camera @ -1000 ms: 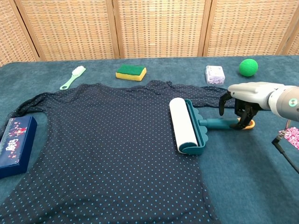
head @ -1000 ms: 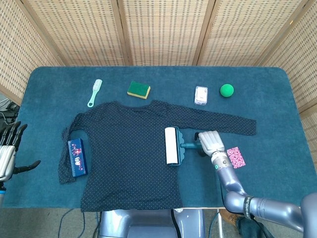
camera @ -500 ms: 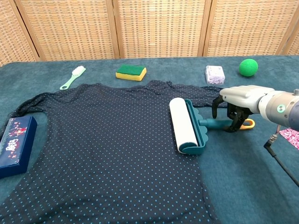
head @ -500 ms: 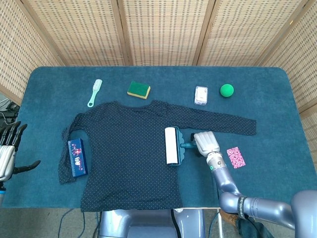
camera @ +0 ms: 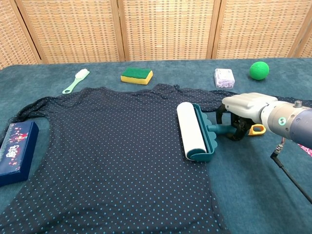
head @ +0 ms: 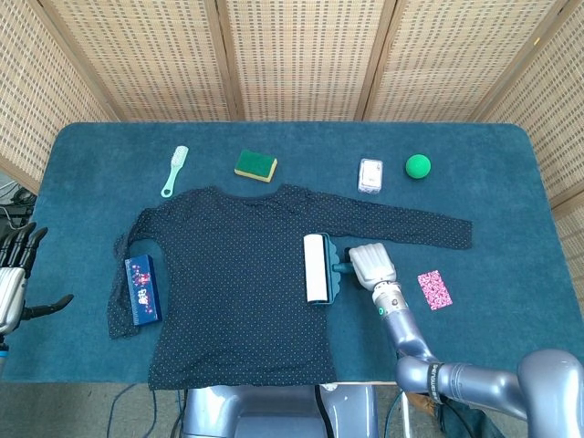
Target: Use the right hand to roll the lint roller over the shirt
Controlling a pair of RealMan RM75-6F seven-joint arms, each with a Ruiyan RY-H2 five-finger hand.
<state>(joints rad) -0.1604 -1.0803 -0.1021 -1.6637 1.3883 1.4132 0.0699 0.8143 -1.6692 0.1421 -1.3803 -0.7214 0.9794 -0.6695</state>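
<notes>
A dark blue shirt [head: 246, 274] with tiny light dots lies flat and soft on the tabletop [head: 511, 182], which is covered in fuzzy teal cloth. The roller [camera: 191, 129] sits on the shirt's right side. It has a white round drum, a teal shell with a wavy edge, and a teal handle with a yellow loop at the end. The handle sticks out past the shirt's edge.

The right hand [camera: 243, 108] is pale and smooth. Its dark fingers [camera: 237, 127] curl down around the handle, just beside the shell. The left hand [head: 16, 274] waits off the tabletop's left edge, holding nothing, with its fingers spread apart.

Along the far side sit a mint green brush [head: 173, 170], a yellow and green sponge [head: 255, 165], a small white packet [head: 370, 175] and a round green ball [head: 418, 165]. They are well apart from the roller. A flat blue box [head: 141, 289] lies on the shirt's left sleeve. A pink card [head: 433, 288] lies near the right hand.

There is bare cloth to the right of the shirt and along the front edge. Behind the tabletop stand woven screens [head: 292, 55] with wooden frames.
</notes>
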